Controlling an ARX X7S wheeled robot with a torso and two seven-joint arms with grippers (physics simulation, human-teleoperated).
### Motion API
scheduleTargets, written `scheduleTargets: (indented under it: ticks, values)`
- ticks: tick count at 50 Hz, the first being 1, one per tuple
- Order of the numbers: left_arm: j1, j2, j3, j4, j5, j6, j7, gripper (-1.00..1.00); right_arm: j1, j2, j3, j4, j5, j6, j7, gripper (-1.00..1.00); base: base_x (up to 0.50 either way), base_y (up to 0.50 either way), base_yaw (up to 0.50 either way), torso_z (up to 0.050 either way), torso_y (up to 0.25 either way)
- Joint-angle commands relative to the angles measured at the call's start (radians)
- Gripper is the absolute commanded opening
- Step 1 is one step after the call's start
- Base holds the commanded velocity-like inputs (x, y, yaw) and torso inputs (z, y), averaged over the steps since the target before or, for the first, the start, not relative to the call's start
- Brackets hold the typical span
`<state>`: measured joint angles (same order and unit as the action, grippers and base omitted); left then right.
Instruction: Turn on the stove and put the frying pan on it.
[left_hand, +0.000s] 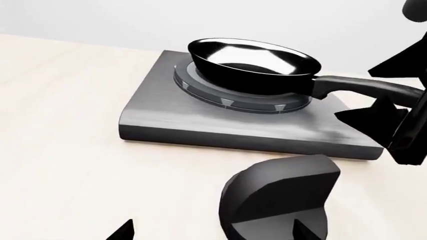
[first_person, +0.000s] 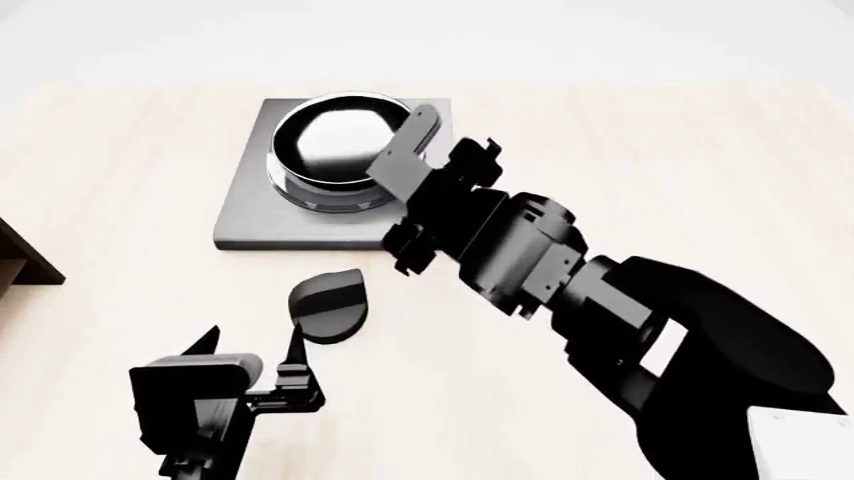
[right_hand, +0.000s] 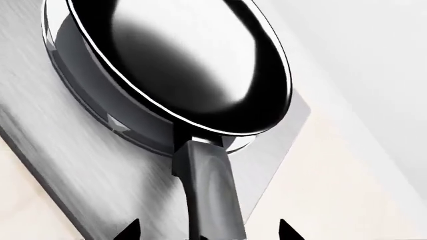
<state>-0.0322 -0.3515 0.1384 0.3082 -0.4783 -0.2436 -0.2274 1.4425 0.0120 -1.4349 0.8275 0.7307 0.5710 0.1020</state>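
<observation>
My black pan (left_hand: 257, 67) gleams pale inside on the grey stove (left_hand: 200, 122), its burner ringed; the bench (first_person: 120, 160) is pale wood.

A pale wooden desk (first_person: 120, 150) carries the grey stove (first_person: 254, 215) at upper centre of the head view; a dark rounded object (first_person: 330, 305) lies just below it.

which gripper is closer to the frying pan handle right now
Right. The right gripper is at the frying pan handle, its fingertips either side of it in the right wrist view. The left gripper sits well back from the stove, over the table.
</observation>
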Motion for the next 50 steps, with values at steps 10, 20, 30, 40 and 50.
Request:
scheduleTargets:
  ticks: [10, 20, 30, 40, 50]
  values:
    - [-0.010, -0.008, -0.006, 0.007, -0.011, -0.017, -0.020, 1.00, 0.028, 0.096, 0.098, -0.171, 0.154, 0.031, 0.002, 1.00, 0.00, 0.00, 0.00, 0.000, 0.000]
    - [-0.011, -0.010, -0.004, 0.018, -0.008, -0.019, -0.032, 1.00, 0.043, 0.307, 0.153, -0.621, 0.214, 0.103, 0.212, 1.00, 0.00, 0.00, 0.00, 0.000, 0.000]
    - [-0.011, -0.021, -0.025, 0.059, -0.018, -0.027, -0.055, 1.00, -0.002, 0.507, 0.195, -1.017, 0.313, 0.155, 0.373, 1.00, 0.00, 0.00, 0.00, 0.000, 0.000]
    - [-0.007, -0.019, -0.118, 0.142, -0.083, 0.013, -0.092, 1.00, -0.195, 0.789, 0.273, -1.420, 0.290, 0.016, 0.675, 1.00, 0.00, 0.00, 0.00, 0.000, 0.000]
    - [0.034, -0.027, -0.133, 0.242, -0.076, 0.091, -0.070, 1.00, -0.570, 1.069, 0.305, -1.600, -0.027, -0.443, 0.931, 1.00, 0.00, 0.00, 0.00, 0.000, 0.000]
